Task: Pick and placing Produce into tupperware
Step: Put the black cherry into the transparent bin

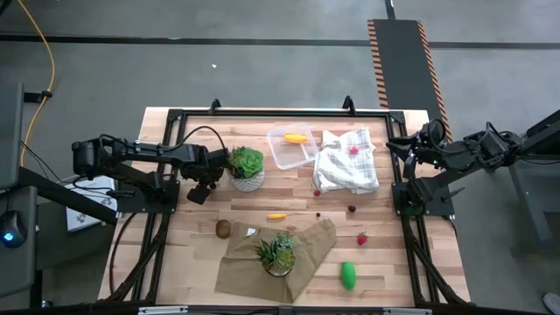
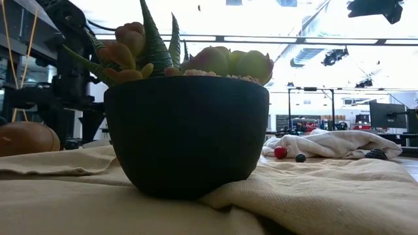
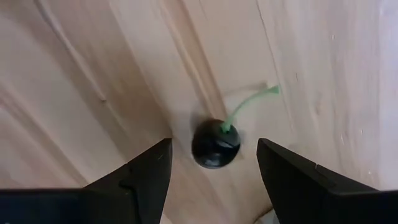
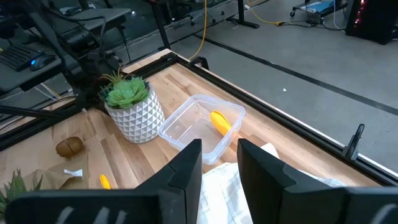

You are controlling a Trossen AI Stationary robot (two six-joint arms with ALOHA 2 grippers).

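Both arms matte black, segmented, black cables along the links. Left tool (image 3: 213, 177): two flat, dark, wedge-shaped fingers (image 3: 146, 177). Right tool (image 4: 219, 171) likewise.

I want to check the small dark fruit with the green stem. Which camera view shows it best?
The left wrist view: the dark fruit lies on the bare wood table, close up, between the fingers of the open left tool. In the high view that tool covers it. The low and right wrist views do not show it.

Clear rounded rectangular plastic tupperware (image 1: 292, 147) holds one yellow oblong piece (image 1: 296, 137) (lying flat) — other toy produce lies scattered outside.
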